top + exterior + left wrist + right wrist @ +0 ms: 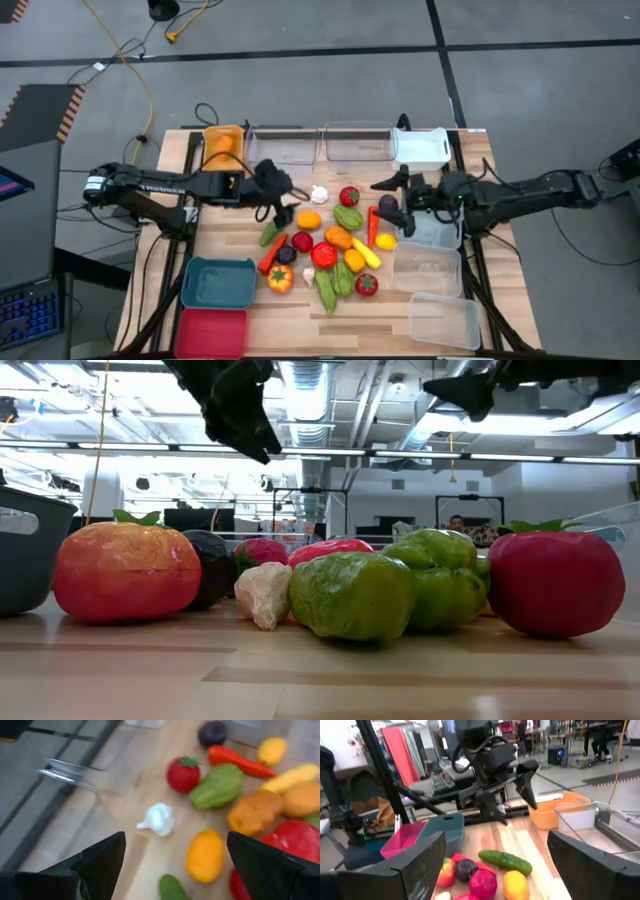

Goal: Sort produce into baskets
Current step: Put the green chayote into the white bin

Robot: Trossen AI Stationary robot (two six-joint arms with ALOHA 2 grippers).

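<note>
1. Left pincer [284,200] spread wide and empty, hanging over the left fringe of the produce pile [330,245] at mid-tabletop; likely lined up to pick one piece off the heap, with the white garlic [159,818] and an orange-yellow fruit [205,856] showing between its fingers in the wrist view.
2. Right pincer [393,187] equally wide, holding nothing, poised above the pile's right fringe near a dark purple piece [388,205]; probably there to share the sorting from the opposite side.
3. Produce heaped loose in the middle, none yet gripped, within reach of both arms.
4. Baskets ringed round the pile, seemingly to keep each drop short: orange-yellow bin [222,145] at the far left corner, two clear bins [285,146] and a white bin [420,147] along the far edge, teal bin [218,283] and red bin [211,332] at the near left corner, more clear ones down the right edge.
5. Toy pieces glossy and plastic-looking: rounded red tomato [556,582], lumpy green pepper [352,596], knobbly garlic, smooth long cucumber [505,861].
6. Bins thin-walled, rectangular, round-cornered; tabletop [300,320] of pale banded wood.
</note>
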